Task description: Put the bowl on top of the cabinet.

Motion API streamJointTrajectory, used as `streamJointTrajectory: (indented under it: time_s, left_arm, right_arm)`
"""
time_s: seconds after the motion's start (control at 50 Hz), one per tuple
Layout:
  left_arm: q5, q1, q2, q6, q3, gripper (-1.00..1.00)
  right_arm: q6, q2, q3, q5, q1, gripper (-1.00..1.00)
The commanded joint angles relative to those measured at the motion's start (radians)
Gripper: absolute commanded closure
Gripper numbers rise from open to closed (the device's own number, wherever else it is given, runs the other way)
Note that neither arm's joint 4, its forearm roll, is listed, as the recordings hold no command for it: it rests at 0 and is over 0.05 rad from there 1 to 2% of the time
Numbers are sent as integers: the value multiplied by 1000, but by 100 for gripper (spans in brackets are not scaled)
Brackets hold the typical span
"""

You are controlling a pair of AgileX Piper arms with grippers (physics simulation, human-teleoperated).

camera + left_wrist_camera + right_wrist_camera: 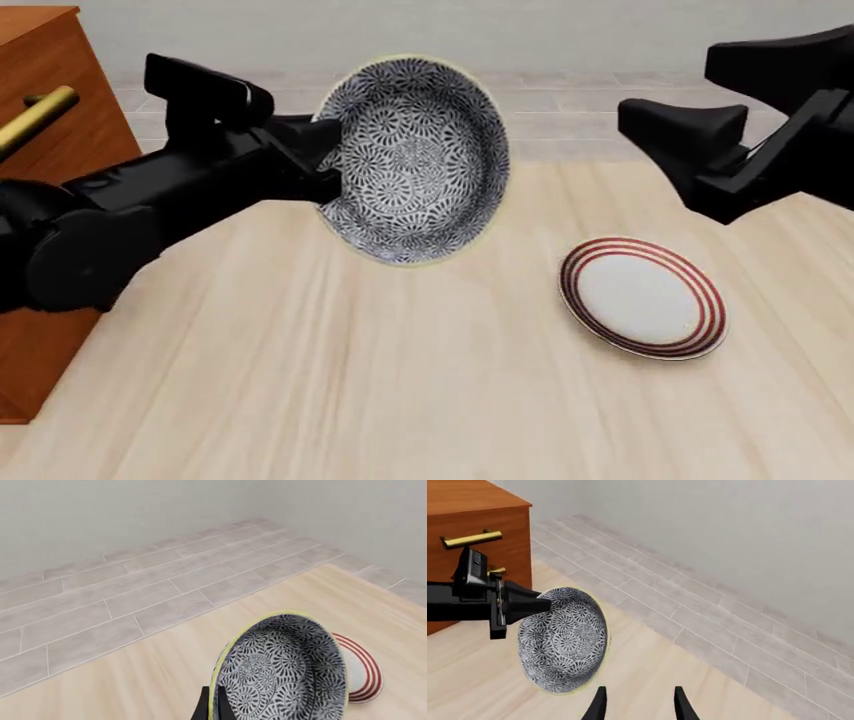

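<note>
The left claw (310,160) is closed on the rim of the bowl (416,160), holding it tipped up above the tabletop (334,380). It must go up onto the cabinet (54,110). The right claw (639,705) is open, holding nothing.

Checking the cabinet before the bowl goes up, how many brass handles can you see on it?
2, both on the cabinet front: a long bar handle high up, another lower, mostly hidden behind the left arm. More may be hidden.

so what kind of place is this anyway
Probably a simulated test room, not a real home: a pale wooden table, a reddish cabinet beside it, grey floor tiles and bare walls.
</note>
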Motion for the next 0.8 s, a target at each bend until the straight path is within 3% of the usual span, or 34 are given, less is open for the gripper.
streamJointTrajectory:
  time_s: [0.02, 0.6, 0.8]
  left_arm:
    - [22, 41, -60, 19, 20, 100]
    - [67, 91, -134, 16, 43, 100]
    - [130, 145, -181, 73, 29, 100]
  right_arm:
    - [8, 40, 10, -34, 20, -100]
    - [7, 20, 15, -26, 23, -100]
    - [-1, 23, 23, -34, 22, -100]
